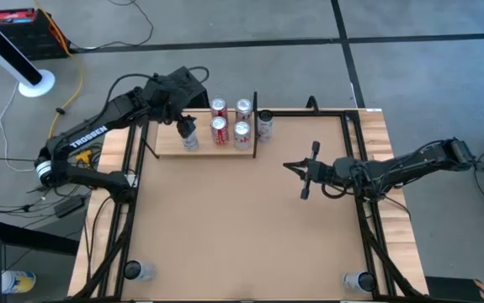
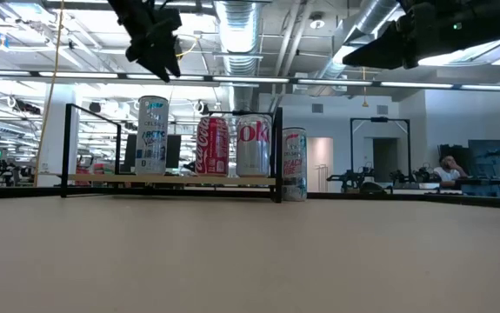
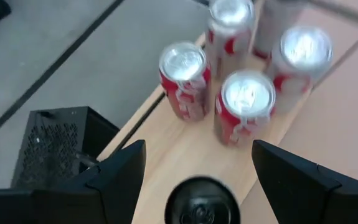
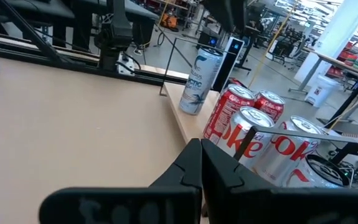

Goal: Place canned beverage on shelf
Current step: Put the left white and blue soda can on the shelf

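Observation:
The pale wood shelf point(image 1: 170, 145) lies at the table's far left, with a thin black upright point(image 1: 255, 126) at its right end. A tall white-and-blue can point(image 2: 152, 135) stands upright on the shelf's left part. My left gripper point(image 2: 158, 65) hangs open right above it, clear of its dark top point(image 3: 202, 200), with a finger to either side. Two red cans point(image 1: 219, 128) and two silver cans point(image 1: 242, 133) stand on the shelf's right part. My right gripper point(image 1: 290, 167) is shut and empty over the table's right half.
One more can point(image 1: 264, 124) stands on the table just right of the black upright. Cans stand at the near left corner point(image 1: 136, 271) and the near right corner point(image 1: 359, 281). Black frame rails point(image 1: 355, 143) run along the table's sides. A person point(image 2: 448, 171) sits far behind.

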Robot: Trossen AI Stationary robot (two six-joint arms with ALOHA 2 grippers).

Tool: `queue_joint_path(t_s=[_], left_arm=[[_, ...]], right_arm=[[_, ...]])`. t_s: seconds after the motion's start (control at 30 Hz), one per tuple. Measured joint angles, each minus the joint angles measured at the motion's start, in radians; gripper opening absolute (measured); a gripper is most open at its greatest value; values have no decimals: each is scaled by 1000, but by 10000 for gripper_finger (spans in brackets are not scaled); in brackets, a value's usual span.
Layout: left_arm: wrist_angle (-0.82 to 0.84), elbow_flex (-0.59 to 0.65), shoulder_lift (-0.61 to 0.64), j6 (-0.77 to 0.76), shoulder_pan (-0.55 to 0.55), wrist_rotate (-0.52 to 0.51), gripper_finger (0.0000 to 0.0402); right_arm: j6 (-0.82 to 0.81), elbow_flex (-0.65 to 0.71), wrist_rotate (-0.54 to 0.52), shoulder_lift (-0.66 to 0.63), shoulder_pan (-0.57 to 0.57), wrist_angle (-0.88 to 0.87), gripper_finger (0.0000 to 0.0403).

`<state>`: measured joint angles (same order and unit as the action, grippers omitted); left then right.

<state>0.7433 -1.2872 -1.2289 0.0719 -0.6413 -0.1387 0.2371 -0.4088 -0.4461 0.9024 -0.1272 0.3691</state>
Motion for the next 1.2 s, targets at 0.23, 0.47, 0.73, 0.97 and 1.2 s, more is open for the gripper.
queue_joint_path(t_s=[0.23, 0.47, 0.73, 0.97, 1.2], left_arm=[[61, -53, 1, -332, -36, -1, 277], [144, -54, 1, -377, -51, 4, 289], [169, -54, 0, -385, -51, -5, 337], [198, -54, 0, -402, -51, 56, 354], [224, -54, -57, -407, -38, 73, 352]], right_arm=[[-1, -1, 1, 0, -3, -9, 24], [-8, -1, 2, 0, -3, -12, 24], [-9, -1, 2, 1, -3, -12, 24], [-11, -1, 3, 1, -3, -12, 24], [-11, -1, 3, 1, -3, -12, 25]])
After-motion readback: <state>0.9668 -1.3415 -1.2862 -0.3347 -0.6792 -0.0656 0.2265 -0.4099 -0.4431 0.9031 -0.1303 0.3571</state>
